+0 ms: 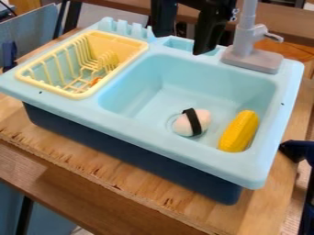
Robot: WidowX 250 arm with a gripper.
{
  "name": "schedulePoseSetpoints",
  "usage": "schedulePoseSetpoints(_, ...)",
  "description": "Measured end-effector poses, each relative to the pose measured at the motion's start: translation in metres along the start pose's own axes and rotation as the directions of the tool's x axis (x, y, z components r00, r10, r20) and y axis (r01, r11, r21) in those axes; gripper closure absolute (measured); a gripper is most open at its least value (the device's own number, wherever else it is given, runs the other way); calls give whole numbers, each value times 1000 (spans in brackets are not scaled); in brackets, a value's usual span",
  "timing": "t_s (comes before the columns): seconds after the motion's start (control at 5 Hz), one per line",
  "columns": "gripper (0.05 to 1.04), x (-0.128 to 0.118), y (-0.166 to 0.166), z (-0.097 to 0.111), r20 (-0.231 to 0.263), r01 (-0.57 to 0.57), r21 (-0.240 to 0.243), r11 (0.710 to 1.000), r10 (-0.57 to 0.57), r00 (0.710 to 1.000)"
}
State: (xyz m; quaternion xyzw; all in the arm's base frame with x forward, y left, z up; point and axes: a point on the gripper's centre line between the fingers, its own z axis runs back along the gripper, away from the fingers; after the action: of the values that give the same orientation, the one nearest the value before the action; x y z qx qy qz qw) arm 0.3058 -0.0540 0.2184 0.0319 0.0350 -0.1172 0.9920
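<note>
1. Supporting the whole sink (153, 134), a wooden table (92, 158) lies nearest, its rough front edge running slantwise below the dark blue underside.
2. Inside the basin, near its right-hand wall in the view, lies the corn (240, 131), yellow and lengthwise, its upper end slanting towards the tap.
3. Just beside it, apart from it, sits the sushi (201, 120), a white piece with a black band around its middle, by the drain ring on the basin floor.
4. Over on the view's left, the yellow rack (76, 95) is set into the sink top; a small orange thing (95, 81) lies in it, too small to name.
5. Farther back, the gripper (182, 44) hangs over the rear rim. Its fingers are apart, with nothing between them, and both the corn and the sushi are well clear of them. How high they hang is hard to tell.
6. Behind the basin, to the right of the gripper in the view, stands the grey tap (248, 39) on its flat base.
7. Judging by this, the work is at a stage without a grasp. Picking up either piece would call for coming forward and down into the basin, straddling it, then closing, clear of the walls.
</note>
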Motion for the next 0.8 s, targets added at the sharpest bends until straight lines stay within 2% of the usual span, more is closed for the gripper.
schedulePoseSetpoints(0.2, 83, 3, -1, -16, -24, 23, -3, 1000, -23, 999)
schedulePoseSetpoints(0.4, 83, 11, 8, -69, 31, 144, -1, 990, -144, 989)
schedulePoseSetpoints(0.6, 83, 21, 14, -114, 67, 201, 5, 980, -201, 977)
schedulePoseSetpoints(0.8, 83, 20, 27, -148, 132, 185, 6, 983, -184, 974)
